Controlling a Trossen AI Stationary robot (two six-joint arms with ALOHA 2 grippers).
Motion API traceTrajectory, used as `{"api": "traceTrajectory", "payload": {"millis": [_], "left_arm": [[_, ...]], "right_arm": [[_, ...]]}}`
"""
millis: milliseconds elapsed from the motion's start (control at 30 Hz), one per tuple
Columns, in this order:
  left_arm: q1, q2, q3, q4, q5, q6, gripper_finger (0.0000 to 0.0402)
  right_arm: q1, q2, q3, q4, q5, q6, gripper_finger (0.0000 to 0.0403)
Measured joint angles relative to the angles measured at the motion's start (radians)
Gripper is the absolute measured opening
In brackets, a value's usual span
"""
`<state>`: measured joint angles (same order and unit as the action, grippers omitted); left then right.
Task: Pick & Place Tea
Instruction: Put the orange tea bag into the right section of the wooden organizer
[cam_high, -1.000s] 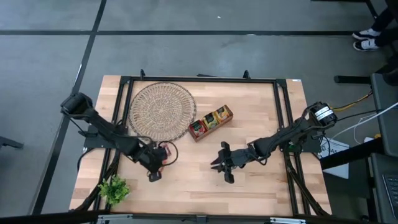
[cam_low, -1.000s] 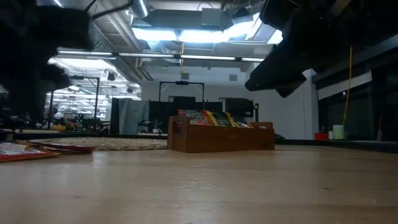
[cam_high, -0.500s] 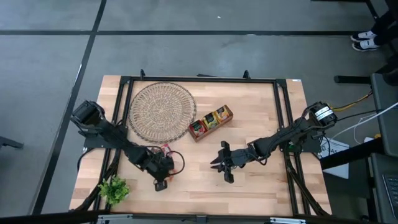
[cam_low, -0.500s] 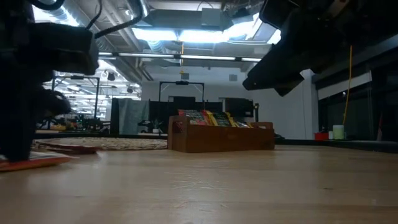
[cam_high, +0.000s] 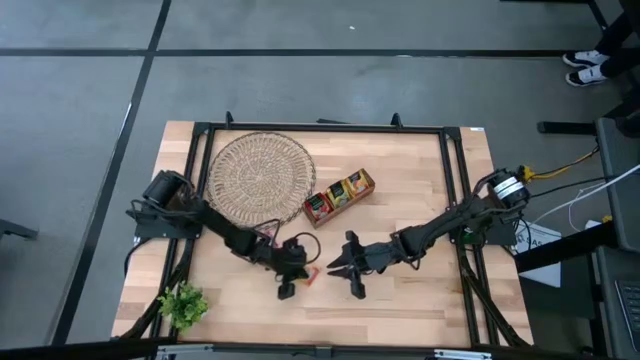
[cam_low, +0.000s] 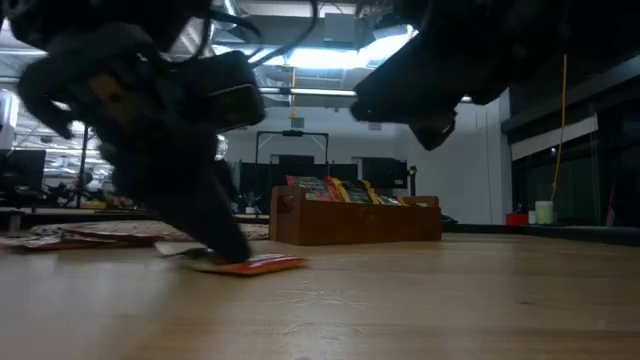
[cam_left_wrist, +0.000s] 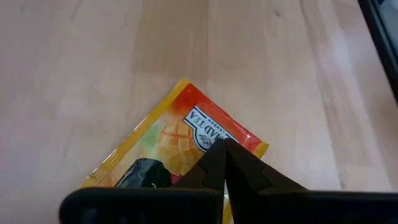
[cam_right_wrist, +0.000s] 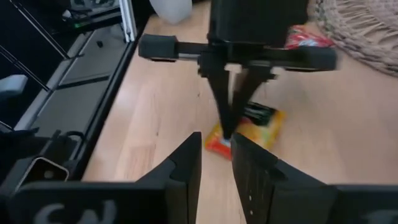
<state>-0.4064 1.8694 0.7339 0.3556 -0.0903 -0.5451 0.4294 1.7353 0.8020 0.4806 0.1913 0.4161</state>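
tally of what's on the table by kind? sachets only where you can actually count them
Wicker dish: 1
Wooden tray: 1
Green plant: 1
Orange-yellow sachet under the left end effector: 1
Loose red sachets by the dish: cannot count
Sachets in the tray: cannot count
Total counted: 4

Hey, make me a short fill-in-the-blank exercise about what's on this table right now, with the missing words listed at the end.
1. The left gripper is shut on an orange tea sachet lying on the ____.
2. The wooden tray with sachets in it sits beside the round ____ dish.
3. The right gripper has its fingers ____ and holds nothing.
4. A small green ____ stands at the table's front left corner.

Missing words: table; wicker; open; plant
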Motion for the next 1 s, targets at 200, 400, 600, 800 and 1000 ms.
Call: {"api": "traceTrajectory", "payload": {"millis": [200,400,600,800,1000], "left_arm": [[0.033,0.017,0.094,-0.04,-0.035,0.134,0.0003],[0.037,0.01,0.178,-0.184,-0.02,0.19,0.0003],[0.037,-0.019,0.226,-0.453,-0.024,0.15,0.0003],[0.038,-0.034,0.232,-0.455,-0.017,0.146,0.0003],[0.04,-0.102,0.232,-0.46,0.002,0.131,0.0003]], "right_arm": [[-0.006,0.115,0.109,-0.088,0.0,0.002,0.0088],[-0.03,0.209,0.199,-0.235,-0.007,0.011,0.0084],[-0.038,0.238,0.23,-0.311,-0.018,0.002,0.0022],[-0.048,0.243,0.222,-0.321,-0.019,-0.001,0.0014],[-0.059,0.251,0.221,-0.275,-0.019,-0.036,0.0006]]}}
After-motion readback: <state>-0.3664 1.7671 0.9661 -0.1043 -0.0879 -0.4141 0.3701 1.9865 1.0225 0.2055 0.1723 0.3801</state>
